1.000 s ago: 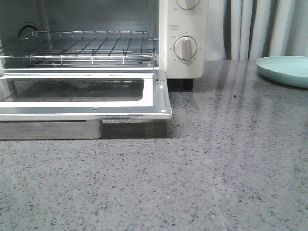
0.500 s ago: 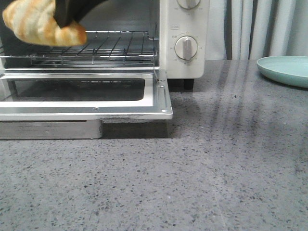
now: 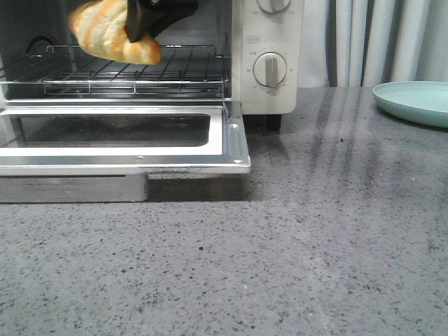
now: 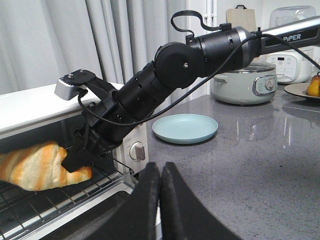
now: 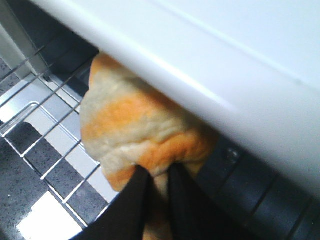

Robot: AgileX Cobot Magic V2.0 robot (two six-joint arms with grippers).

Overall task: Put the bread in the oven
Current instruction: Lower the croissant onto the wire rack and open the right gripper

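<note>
The bread (image 3: 105,31), a golden-orange roll with cream stripes, hangs just above the wire rack (image 3: 126,70) inside the open cream-white oven (image 3: 266,63). My right gripper (image 3: 143,21) is shut on its end and holds it inside the oven mouth. The bread also shows in the left wrist view (image 4: 35,165) and the right wrist view (image 5: 135,130), where the black fingers (image 5: 130,200) pinch it under the oven's top edge. My left gripper (image 4: 160,172) is shut and empty, held off to the side near the oven's right front corner.
The oven door (image 3: 126,136) lies folded down flat over the grey counter (image 3: 315,231). A pale teal plate (image 3: 413,101) sits at the right. A rice cooker (image 4: 245,82) and a plate of fruit (image 4: 312,87) stand further off.
The right gripper came in from the upper left with the bread and has carried it to the right and deeper over the rack. Two seconds ago neither was in the front view.
</note>
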